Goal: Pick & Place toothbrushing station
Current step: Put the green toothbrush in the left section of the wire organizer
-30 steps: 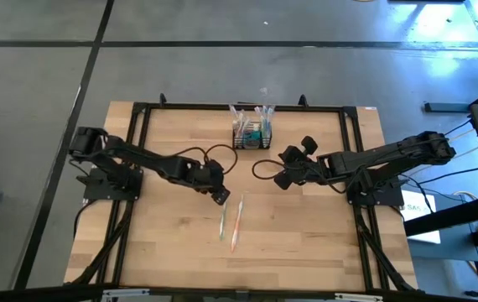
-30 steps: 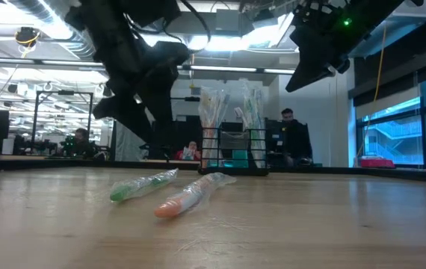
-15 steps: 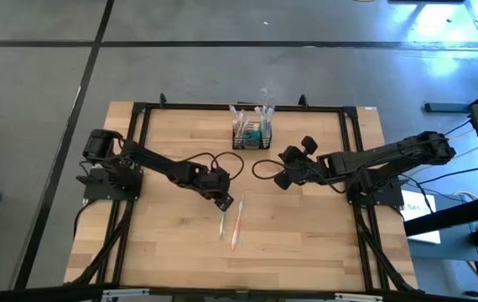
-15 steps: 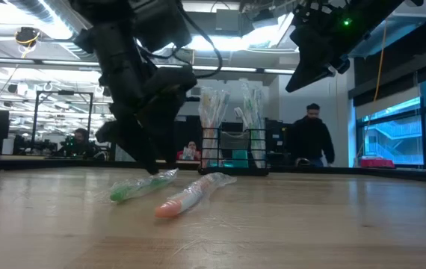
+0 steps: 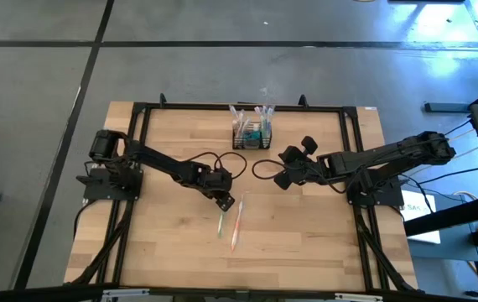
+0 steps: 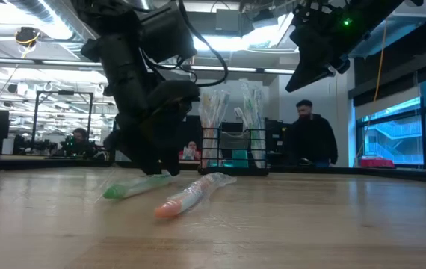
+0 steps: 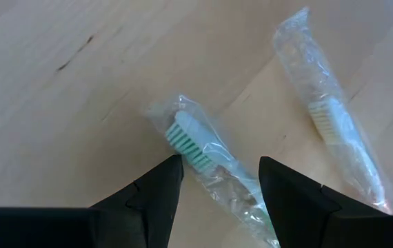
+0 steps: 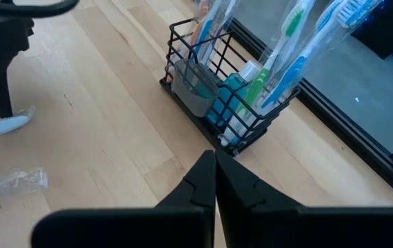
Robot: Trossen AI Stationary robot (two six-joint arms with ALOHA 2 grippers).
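1. High view: toothbrushing station point(image 5: 251, 134) sits at table's point(image 5: 306, 252) far edge, mid-width, upright, touched by neither gripper.
2. Right wrist view shows the station point(image 8: 217, 103) best: small black wire caddy, rectangular, open grid sides, w/ wrapped toothbrushes point(image 8: 307, 41) standing in it & sticking well above the rim; teal tubes point(image 8: 232, 96) low inside, plus a grey cup-like insert at one end.
3. Low view: the station point(image 6: 235, 153) stands behind the two loose brushes, brush heads fanning out over its top.
4. Left gripper point(image 5: 225, 202) is down at the table, fingers point(image 7: 156, 196) spread, straddling the head end of a wrapped green toothbrush point(image 7: 203, 155); not clamped on it.
5. Wrapped orange toothbrush point(image 5: 237, 225) lies just beside the green one, flat on the wood.
6. Right gripper point(image 5: 283, 179) hangs above the table near the station's right side, fingers point(image 8: 203, 182) pressed together, holding nothing.
7. Person point(image 6: 312, 138) stands in the room beyond the table.
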